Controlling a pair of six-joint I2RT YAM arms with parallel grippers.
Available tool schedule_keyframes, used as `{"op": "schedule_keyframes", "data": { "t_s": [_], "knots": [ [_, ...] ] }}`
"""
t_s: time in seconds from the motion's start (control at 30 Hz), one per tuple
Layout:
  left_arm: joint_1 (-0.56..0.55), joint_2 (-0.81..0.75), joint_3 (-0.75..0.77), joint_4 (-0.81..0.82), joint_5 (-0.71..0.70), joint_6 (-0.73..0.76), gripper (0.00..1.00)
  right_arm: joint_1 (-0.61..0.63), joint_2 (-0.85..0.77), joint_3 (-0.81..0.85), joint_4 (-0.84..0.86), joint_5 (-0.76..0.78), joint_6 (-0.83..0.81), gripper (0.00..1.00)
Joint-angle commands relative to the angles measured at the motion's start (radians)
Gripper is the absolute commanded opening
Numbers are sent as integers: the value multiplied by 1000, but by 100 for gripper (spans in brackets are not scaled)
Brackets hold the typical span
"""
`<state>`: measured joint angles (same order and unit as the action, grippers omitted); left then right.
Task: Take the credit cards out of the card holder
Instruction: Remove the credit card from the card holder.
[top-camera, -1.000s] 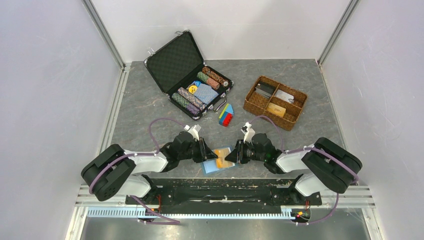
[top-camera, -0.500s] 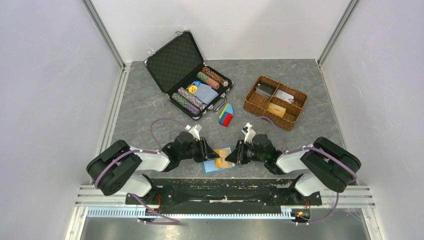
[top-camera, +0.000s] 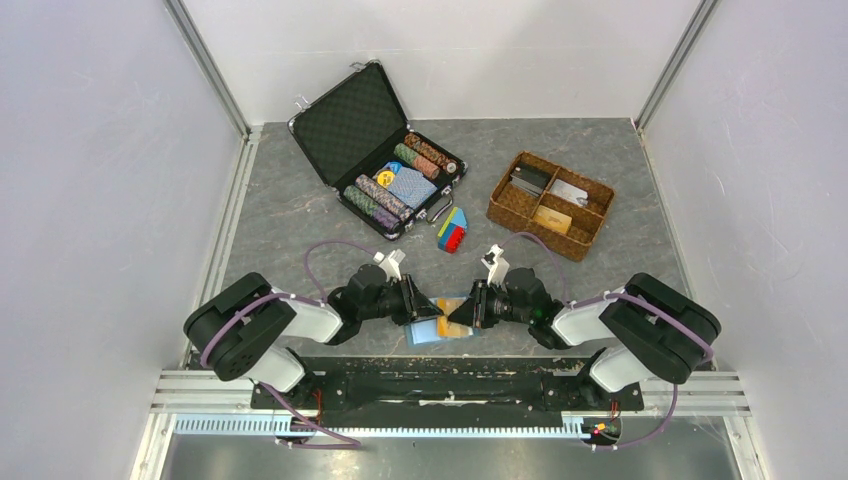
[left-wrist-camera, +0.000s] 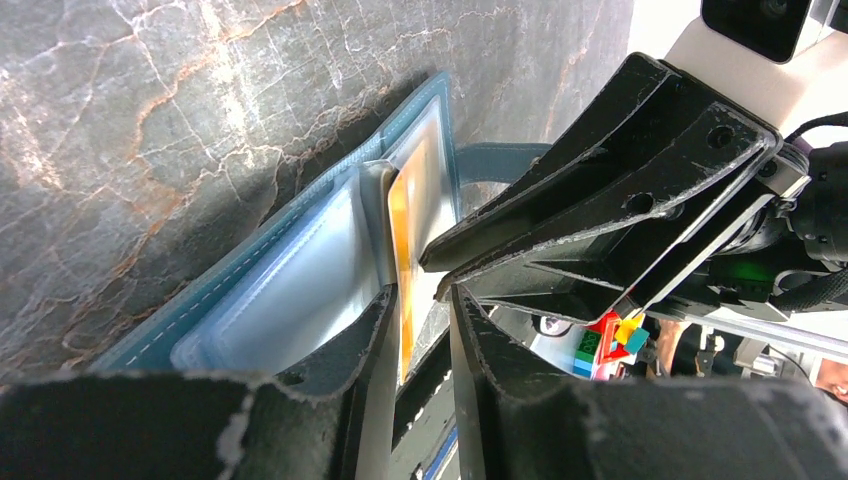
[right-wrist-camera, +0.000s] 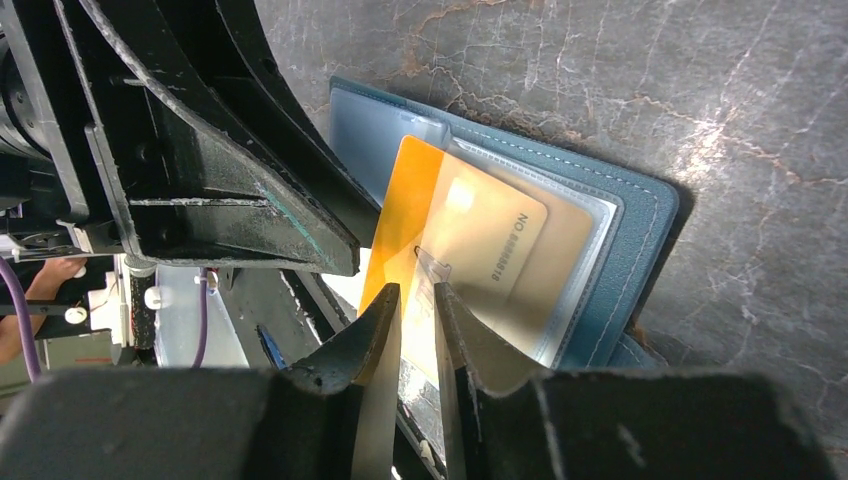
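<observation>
L gripper (left-wrist-camera: 420, 295): its two fingers stand a bit apart, w/ the orange card (left-wrist-camera: 403, 230) on its edge in the gap. The card sits close to one finger. A small space shows btw it & the other finger, so no squeeze yet. That near finger lies on the clear pocket of the wallet (left-wrist-camera: 270, 290), right under the tips. The wallet is open like a book, flat on the table (left-wrist-camera: 150, 120), w/ its blue rim sticking out past the L fingers.

R gripper (right-wrist-camera: 418, 290): it faces the L one head-on, tips almost touching it. Its jaws are nearly closed, w/ just a thin gap. A bit of clear plastic pokes up in that gap, & the card's low edge goes behind the fingers. Can't tell if R pinches the card, the pocket or nothing. Just past R's tips the card leans up out of the pocket. It is bright orange on the side near the L gripper & paler, w/ a printed no., farther out. More tan shows under the clear plastic beyond. Can't tell if that's a 2nd card.

From the top, both grippers meet over the wallet. Well past the L gripper stands a black case (top-camera: 350, 125), lid up, w/ chips (top-camera: 372, 198) inside. Near it lie small color blocks (top-camera: 452, 230). Well past the R gripper sits a brown tray (top-camera: 530, 240) w/ small flat things in it.
</observation>
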<state>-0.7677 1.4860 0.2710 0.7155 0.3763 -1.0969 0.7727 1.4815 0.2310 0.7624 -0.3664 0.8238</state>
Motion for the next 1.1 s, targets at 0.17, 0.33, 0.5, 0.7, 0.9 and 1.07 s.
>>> {"op": "schedule_keyframes", "data": {
  "t_s": [0.17,0.33,0.5,0.7,0.9,1.07],
  "knots": [
    [-13,7,29,30,20,28,32,7,36,-20,4,4,0,21],
    [-15,13,43,15,20,34,31,5,-3,0,-46,19,-15,21],
    [-14,13,39,7,19,42,31,1,-110,28,-193,83,-82,22],
    [-15,18,43,7,16,43,32,0,-159,48,-280,129,-117,23],
    [-15,24,45,9,23,43,32,1,-122,31,-244,111,-99,23],
    [-17,30,44,19,24,39,33,2,-107,9,-212,102,-77,22]
  ]
}}
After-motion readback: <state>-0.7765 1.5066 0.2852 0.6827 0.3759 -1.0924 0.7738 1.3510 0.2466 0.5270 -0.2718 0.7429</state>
